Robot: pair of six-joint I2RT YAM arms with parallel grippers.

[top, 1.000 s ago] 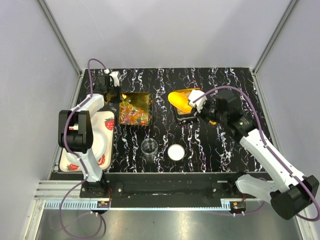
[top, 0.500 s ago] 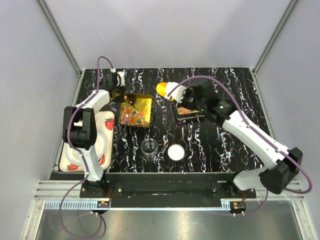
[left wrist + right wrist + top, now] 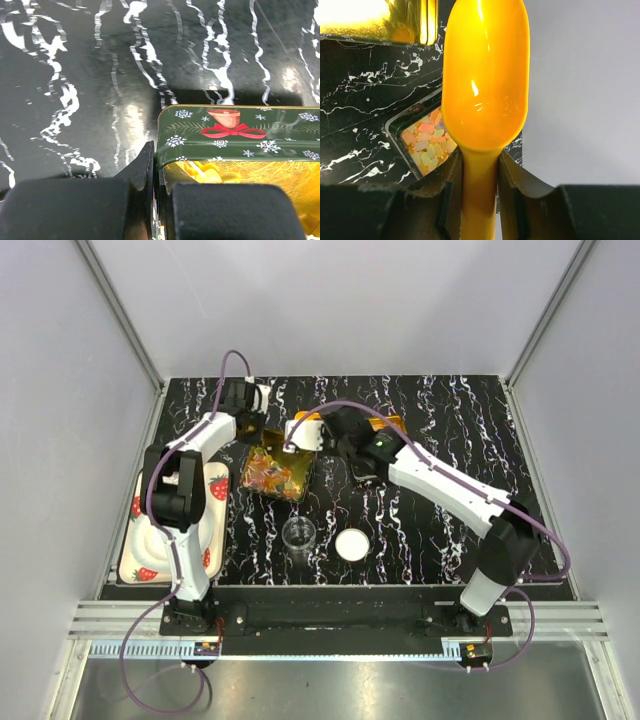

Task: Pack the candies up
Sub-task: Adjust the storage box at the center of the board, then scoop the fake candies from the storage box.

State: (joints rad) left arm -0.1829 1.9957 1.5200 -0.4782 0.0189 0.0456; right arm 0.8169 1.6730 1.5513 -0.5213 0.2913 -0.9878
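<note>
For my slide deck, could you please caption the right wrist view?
Right gripper holds the orange scoop by its handle, with candies visible beneath.

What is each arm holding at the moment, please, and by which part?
The left jaws clamp the tin by its wall near a corner; the right jaws hold the scoop by its handle.

Left arm point(image 3: 172, 490): base at the near edge, elbow folded, forearm running to the far left part of the table, wrist turned downward. Left gripper point(image 3: 156, 172): jaws closed, pinching the wall of a tin point(image 3: 240, 145) between the two fingers. Right arm point(image 3: 440, 480): stretched out long, reaching away and across to the left. Right gripper point(image 3: 480, 167): jaws narrowly parted, clamped on the handle of a scoop point(image 3: 485, 80), one finger on each side
</note>
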